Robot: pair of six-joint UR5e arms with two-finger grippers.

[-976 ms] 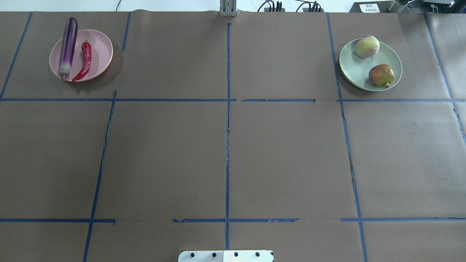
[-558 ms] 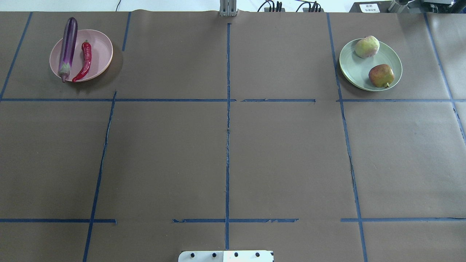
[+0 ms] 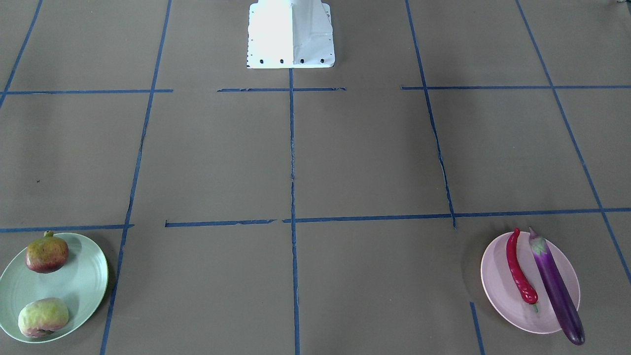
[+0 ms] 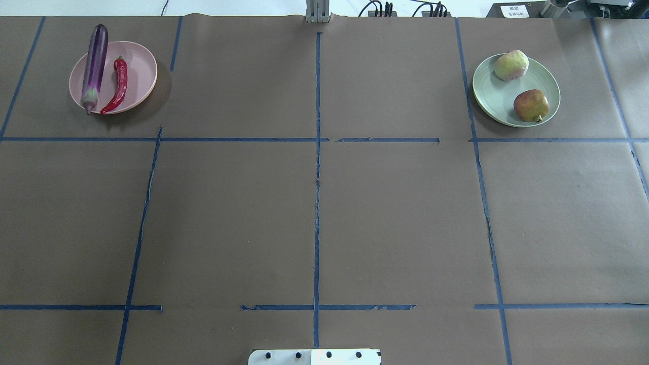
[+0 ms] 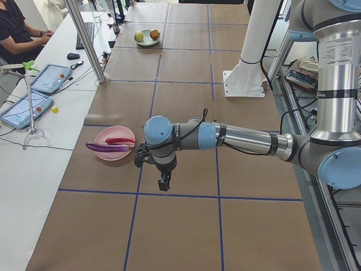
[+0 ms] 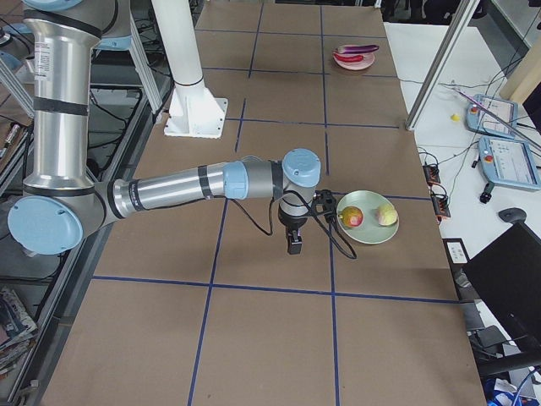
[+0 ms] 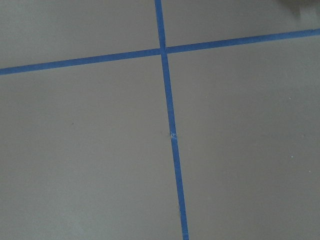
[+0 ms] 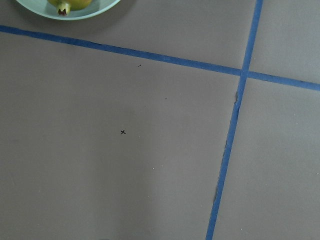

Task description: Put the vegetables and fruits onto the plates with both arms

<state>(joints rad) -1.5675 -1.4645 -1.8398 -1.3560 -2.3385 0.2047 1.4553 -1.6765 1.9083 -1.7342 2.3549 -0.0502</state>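
Note:
The purple eggplant (image 4: 95,61) and the red chili (image 4: 119,85) lie on the pink plate (image 4: 139,66) at the far left. The pale yellow-green fruit (image 4: 511,65) and the pomegranate (image 4: 531,105) sit on the mint green plate (image 4: 494,101) at the far right. Neither gripper shows in the overhead or front views. My left gripper (image 5: 163,183) hangs over bare table just beside the pink plate (image 5: 107,153). My right gripper (image 6: 294,245) hangs just beside the mint plate (image 6: 368,230). I cannot tell whether either is open or shut. The right wrist view catches the pomegranate's crown (image 8: 64,6).
The white base block (image 4: 314,356) stands at the near table edge. Blue tape lines divide the brown table cover. A metal post (image 4: 317,10) stands at the far edge. A side table with tablets (image 5: 34,96) and a seated person (image 5: 17,28) lie beyond it.

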